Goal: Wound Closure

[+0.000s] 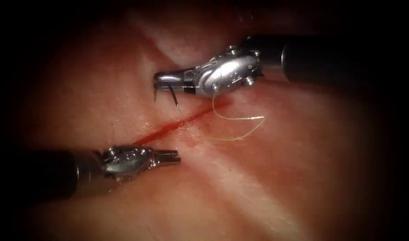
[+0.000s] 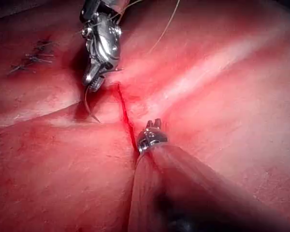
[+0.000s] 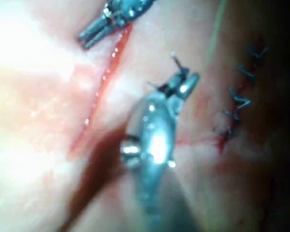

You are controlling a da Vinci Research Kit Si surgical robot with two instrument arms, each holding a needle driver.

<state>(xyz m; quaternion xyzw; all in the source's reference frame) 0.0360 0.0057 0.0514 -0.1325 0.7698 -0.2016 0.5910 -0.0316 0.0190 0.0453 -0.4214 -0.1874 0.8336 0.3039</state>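
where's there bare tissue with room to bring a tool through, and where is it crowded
Bare tissue lies right of the cut, below the thread loop, and left of the cut between both tools. It is crowded at the cut's upper end: the right tool holds the needle above the tissue there. The left tool, holding nothing, sits by the lower end.

A dark border (image 1: 17,120) closes around the endoscope view on all sides, the light is strongest in the middle and fades toward the edges, and no wall, floor, furniture or window can be seen, so the room itself cannot be told from these views.
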